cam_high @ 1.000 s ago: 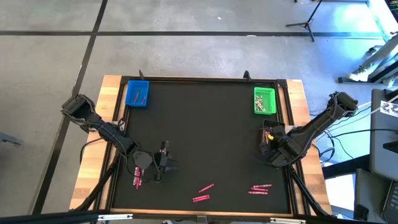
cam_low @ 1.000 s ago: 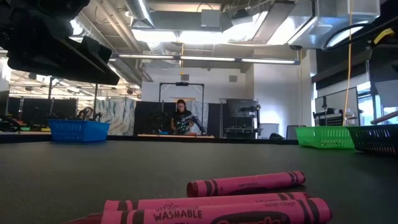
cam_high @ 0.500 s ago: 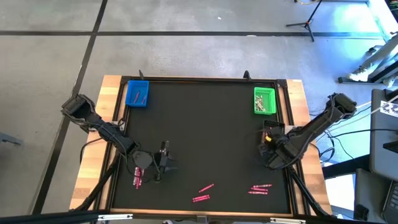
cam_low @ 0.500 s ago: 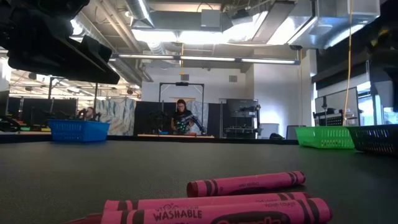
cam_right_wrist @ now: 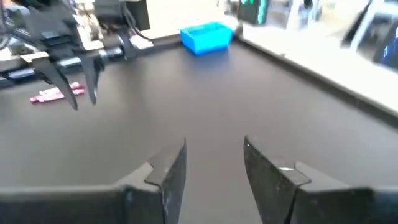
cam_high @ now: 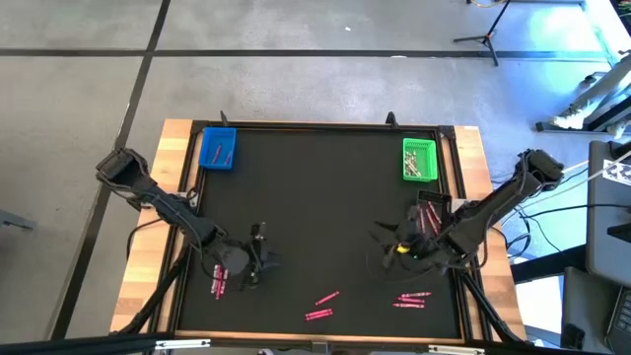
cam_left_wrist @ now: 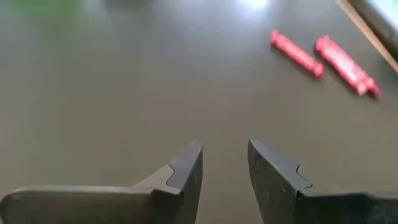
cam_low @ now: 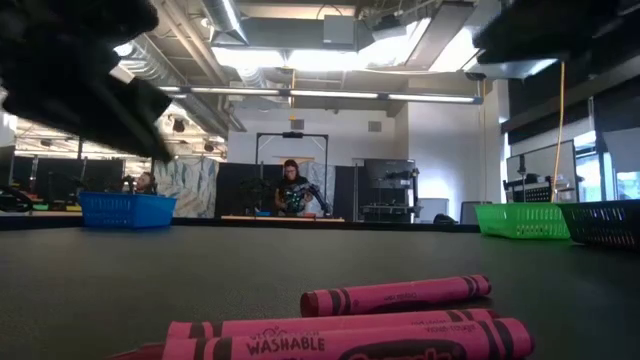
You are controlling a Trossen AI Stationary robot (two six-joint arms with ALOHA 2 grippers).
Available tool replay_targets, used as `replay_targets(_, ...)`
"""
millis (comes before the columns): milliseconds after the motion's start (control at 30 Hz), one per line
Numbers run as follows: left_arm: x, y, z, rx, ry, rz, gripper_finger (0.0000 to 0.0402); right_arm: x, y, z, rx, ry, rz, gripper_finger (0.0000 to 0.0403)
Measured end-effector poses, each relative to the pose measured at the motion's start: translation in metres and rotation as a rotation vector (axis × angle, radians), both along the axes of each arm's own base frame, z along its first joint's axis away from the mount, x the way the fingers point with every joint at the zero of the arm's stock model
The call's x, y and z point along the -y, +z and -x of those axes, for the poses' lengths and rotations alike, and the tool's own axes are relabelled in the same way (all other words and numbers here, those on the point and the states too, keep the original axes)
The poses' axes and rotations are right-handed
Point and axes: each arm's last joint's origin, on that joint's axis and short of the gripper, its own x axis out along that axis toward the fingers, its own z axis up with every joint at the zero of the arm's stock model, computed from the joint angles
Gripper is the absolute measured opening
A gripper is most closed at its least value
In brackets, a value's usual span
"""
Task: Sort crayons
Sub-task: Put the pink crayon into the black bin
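- The right gripper (cam_high: 383,247) is held well above the mat (cam_high: 325,197), fingers parted, nothing held
- The left gripper (cam_high: 260,248) is parted above the mat, empty, crayons (cam_high: 218,281) just beside

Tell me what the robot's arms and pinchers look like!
Both arms are dark and made of jointed links. The left gripper and right gripper each end in two flat, dark grey fingers with stepped notches. The right arm has a small yellow spot near its wrist, and cables run beside it.

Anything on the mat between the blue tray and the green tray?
No. In the high view the stretch between the blue tray and the green tray is bare black mat.
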Motion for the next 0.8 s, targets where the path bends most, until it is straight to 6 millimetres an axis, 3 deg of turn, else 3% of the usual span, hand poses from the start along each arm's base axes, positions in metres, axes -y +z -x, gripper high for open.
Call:
replay_targets(200, 0.009, 0.015, 0.006, -0.362, 0.077, 0.17, 0.0119, -0.002, -0.012, -0.03, 0.002, -0.029, 0.161, 0.0159)
replay_targets(433, 0.015, 0.033, 0.029, -0.767, 0.323, 0.322, 0.0119, 0.008, -0.033, -0.065, -0.029, -0.015, 0.199, 0.0159)
replay_targets(600, 0.019, 0.033, 0.039, -0.809, 0.508, 0.393, 0.0119, 0.011, -0.04, -0.078, -0.032, 0.041, 0.185, 0.0159)
replay_targets(800, 0.018, 0.022, 0.044, -0.849, 0.629, 0.471, 0.0119, 0.009, -0.041, -0.079, -0.044, 0.124, 0.139, 0.0159)
